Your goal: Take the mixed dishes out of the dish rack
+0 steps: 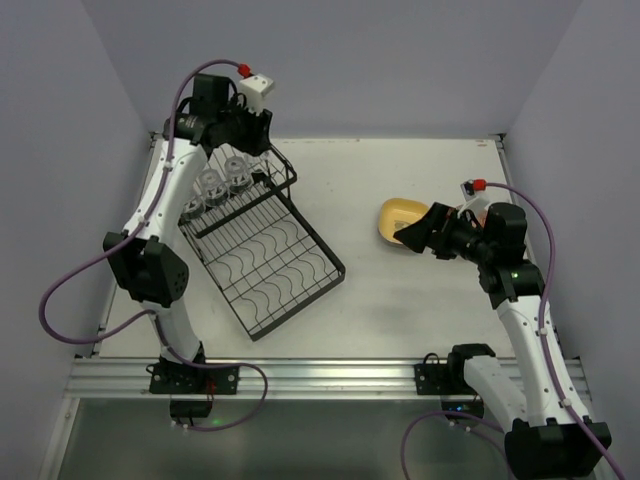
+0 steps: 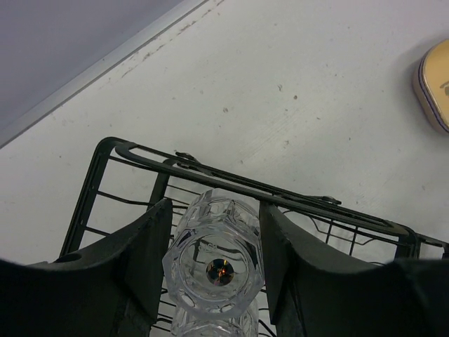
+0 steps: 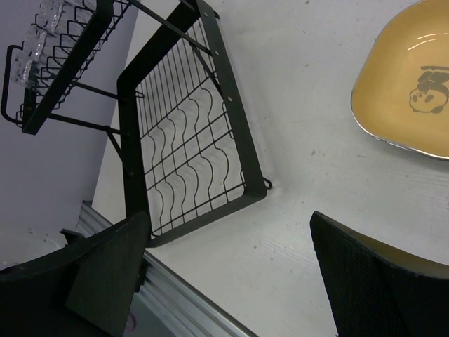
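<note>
The glass cup [image 2: 214, 270], clear and faceted with a round centre, stood at the far end of the rack's [image 2: 231, 184] deeper basket, held between the left fingers [image 2: 151, 253], whose matte black pads pressed its two sides. Whether its mouth faced up or down could not be made out. From above, the wrist hid this cup, and only three more cups [image 1: 212, 186] showed in a row behind it. Another cup [image 2: 210, 324] was cut off at the wrist picture's bottom edge. The rack [image 1: 299, 304] was thin black wire with wavy dividers across its flat tray. Well apart on the pale, scuffed surface [image 1: 400, 320] lay the glossy yellow plate [image 1: 398, 218], rounded-square with a cartoon print, partly covered by the right fingers [image 3: 365, 281], spread wide and holding nothing.
</note>
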Controlling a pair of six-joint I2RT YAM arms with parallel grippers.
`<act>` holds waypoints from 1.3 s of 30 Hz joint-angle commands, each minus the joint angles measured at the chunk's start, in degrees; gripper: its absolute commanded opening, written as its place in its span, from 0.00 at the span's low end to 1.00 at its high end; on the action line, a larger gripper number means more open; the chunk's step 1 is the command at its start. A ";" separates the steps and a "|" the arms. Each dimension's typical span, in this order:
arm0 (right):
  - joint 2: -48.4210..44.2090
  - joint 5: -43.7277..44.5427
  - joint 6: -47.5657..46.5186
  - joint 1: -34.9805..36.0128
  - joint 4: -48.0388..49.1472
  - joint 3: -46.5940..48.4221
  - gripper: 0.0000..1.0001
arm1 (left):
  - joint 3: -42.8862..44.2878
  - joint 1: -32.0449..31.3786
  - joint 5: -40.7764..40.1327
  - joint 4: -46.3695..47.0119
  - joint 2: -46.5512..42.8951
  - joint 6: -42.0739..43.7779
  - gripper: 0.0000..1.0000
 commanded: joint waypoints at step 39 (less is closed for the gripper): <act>20.84 -5.93 28.07 35.52 56.36 18.35 0.79 | -57.45 -7.26 11.69 64.54 -56.84 -62.92 0.00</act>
